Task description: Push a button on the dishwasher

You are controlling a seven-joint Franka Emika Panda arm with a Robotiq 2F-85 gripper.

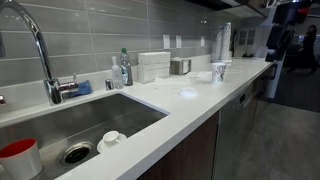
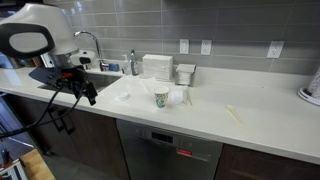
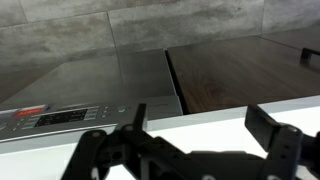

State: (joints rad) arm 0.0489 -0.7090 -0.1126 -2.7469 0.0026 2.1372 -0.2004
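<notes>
Beneath the long white counter (image 2: 250,118) sits the flat grey stainless-steel dishwasher (image 2: 165,158) — its red-stickered control strip (image 3: 60,118) shows low in the wrist view, beside a dark brown wood cabinet door (image 3: 240,75). At the counter's front edge the robot's black hand (image 2: 80,88) hangs, fingers (image 3: 140,118) spread wide — apart from the dishwasher.

The dishwasher (image 2: 168,158) is a flat grey stainless-steel front, door closed, set under the white surface (image 2: 250,120) between dark wood cabinets (image 2: 262,166). A small red sticker shows near its top.
</notes>
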